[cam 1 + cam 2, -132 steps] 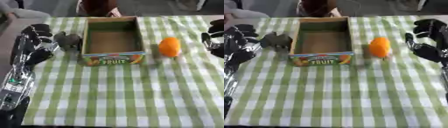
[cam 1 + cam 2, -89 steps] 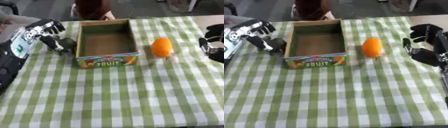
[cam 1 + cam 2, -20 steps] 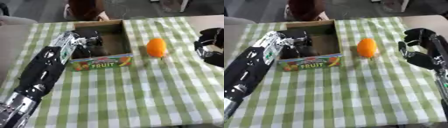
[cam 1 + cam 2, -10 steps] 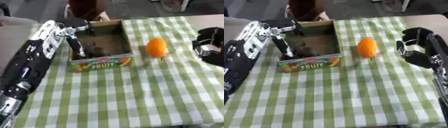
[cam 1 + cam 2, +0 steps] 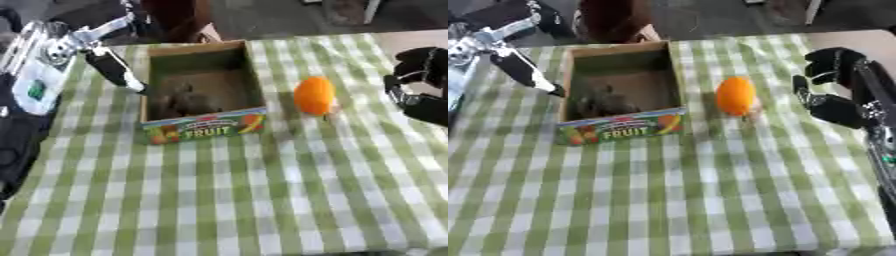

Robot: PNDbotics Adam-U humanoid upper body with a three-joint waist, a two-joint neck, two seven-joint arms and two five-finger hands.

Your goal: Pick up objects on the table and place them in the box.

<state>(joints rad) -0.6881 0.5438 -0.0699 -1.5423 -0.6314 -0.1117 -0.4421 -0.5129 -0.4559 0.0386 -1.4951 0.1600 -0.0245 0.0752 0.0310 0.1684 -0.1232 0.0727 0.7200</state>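
1. While the left hand (image 5: 83,42) hangs over the box's (image 5: 205,126) left wall with fingers spread straight, it grips nothing now; half a second ago it sat lower, over the inside of the box.
2. Down in the box lies the grey object (image 5: 188,100), resting on the floor near the front wall, let go since a second ago, when the hand was over it.
3. Over to the right, the orange object (image 5: 314,96) stands on the checked tablecloth (image 5: 262,200), well apart from the box, unmoved.
4. Right hand (image 5: 833,90) waits at the table's right edge, fingers relaxed and open, holding nothing, same as before.
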